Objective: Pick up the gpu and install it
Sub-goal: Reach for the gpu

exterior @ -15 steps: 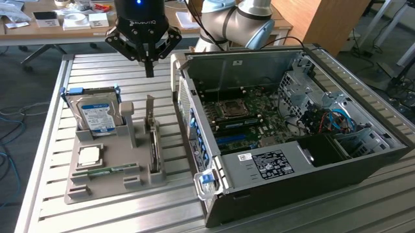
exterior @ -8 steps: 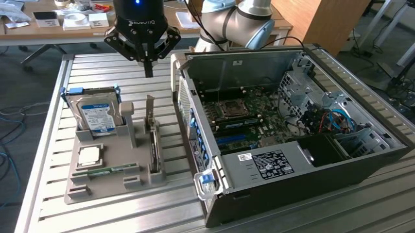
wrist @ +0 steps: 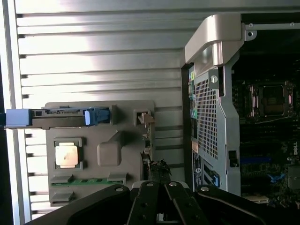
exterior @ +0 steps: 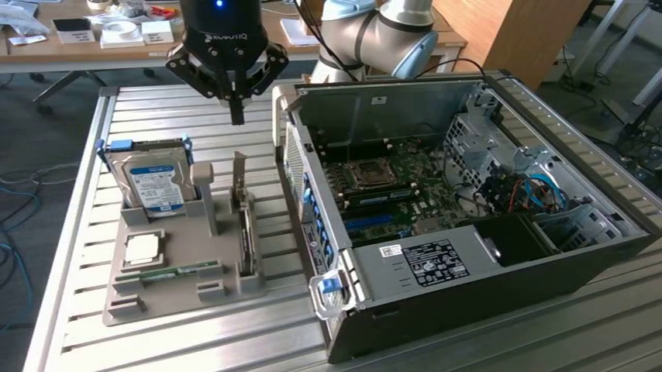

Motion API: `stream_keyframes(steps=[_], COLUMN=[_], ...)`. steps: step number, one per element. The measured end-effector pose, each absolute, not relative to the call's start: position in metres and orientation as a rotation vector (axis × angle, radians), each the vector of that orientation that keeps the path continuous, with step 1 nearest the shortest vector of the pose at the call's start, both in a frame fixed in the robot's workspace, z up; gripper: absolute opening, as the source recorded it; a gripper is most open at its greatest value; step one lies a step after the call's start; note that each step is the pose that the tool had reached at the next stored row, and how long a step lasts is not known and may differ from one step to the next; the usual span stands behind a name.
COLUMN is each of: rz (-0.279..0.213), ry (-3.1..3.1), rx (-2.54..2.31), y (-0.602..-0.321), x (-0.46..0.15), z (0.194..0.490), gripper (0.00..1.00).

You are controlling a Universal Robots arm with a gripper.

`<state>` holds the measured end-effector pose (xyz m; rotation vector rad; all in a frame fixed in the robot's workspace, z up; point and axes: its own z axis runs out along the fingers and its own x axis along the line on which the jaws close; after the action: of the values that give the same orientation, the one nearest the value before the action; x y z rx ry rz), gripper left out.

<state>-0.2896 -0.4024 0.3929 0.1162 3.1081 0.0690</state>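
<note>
The tool [exterior: 237, 116], shut tight and holding nothing, hangs over the counter [exterior: 155, 124], apart from the gpu [exterior: 245, 232] standing on edge below it in the gray tray [exterior: 197, 252].

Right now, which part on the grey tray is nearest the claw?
The gpu, the thin card standing on edge beside the computer case; the gripper hangs above it, not above the labelled hard drive.
</note>
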Motion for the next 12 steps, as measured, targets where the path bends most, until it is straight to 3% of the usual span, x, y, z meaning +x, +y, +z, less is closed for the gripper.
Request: stream_keyframes(steps=[12], rz=[0.069], ry=[3.108], rx=[0.116], y=[-0.419], x=[-0.29], z=[0.393], gripper=[0.11])
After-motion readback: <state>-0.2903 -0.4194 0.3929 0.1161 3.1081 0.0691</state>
